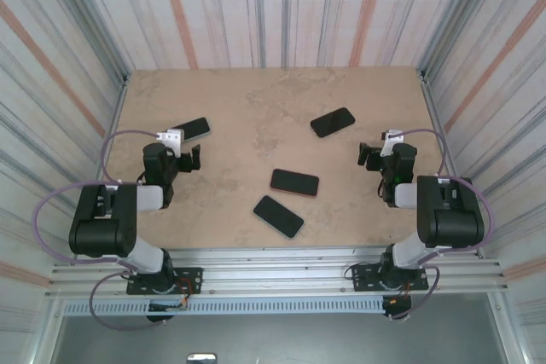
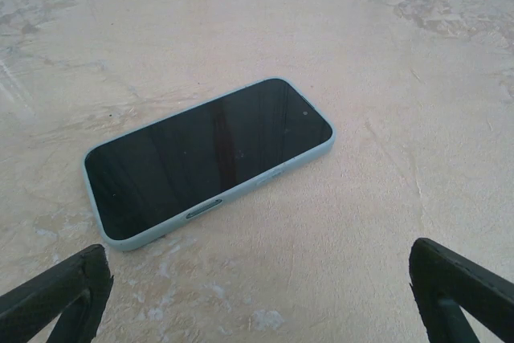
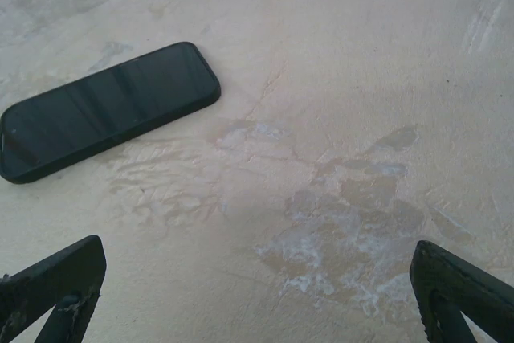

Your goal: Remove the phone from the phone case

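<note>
Ahead of the left fingers (image 2: 56,299), matt black and faintly grainy, the phone (image 2: 209,146) showed a glossy dark glass face in a smooth, matt pale-green case (image 2: 265,178); the beige surface (image 2: 385,62) looked stone-like, smooth, lightly sheened

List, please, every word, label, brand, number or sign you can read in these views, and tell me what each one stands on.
No text can be read in any view.
Phone in the pale blue case: screen dark, no marking shows.
Phone in the black case: screen dark, no marking shows.
Centre phone and near phone: dark, too small to show any mark.
</note>
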`<state>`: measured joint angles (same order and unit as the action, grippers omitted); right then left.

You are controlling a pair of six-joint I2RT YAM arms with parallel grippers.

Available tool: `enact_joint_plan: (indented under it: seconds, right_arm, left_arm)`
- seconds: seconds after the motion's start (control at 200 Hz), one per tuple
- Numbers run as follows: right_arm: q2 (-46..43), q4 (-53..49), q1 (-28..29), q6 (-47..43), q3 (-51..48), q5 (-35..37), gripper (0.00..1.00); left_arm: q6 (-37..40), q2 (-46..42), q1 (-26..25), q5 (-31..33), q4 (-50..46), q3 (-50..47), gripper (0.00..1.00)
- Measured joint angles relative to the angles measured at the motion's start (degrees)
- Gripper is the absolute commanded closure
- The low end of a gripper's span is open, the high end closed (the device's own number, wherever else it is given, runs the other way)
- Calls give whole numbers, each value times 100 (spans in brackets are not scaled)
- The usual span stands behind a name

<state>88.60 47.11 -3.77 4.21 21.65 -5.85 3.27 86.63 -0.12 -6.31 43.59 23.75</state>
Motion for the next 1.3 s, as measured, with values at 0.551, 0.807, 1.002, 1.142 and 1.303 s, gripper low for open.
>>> enact_joint_plan:
  seconds: [0.551, 0.807, 1.002, 1.142, 1.303]
  right_arm:
    - [0, 0, 0, 2, 0, 0, 1]
    - [-136, -199, -31, 0, 15, -144, 1]
    - [-970, -1147, -85, 2, 472, -391, 1]
    - [-1447, -1714, -125, 26, 942, -778, 1]
    - [-1624, -2555, 72, 22, 1624, -1182, 1]
  left_arm:
    - [-2, 0, 15, -26, 0, 0, 2]
    - [0, -245, -42, 118, -181, -9, 1]
    - [-199, -1635, -142, 584, -2094, 688, 1]
    - [-621, -2175, -146, 603, -3228, 1482, 1]
    - [-658, -2041, -164, 201, -4909, 2608, 1]
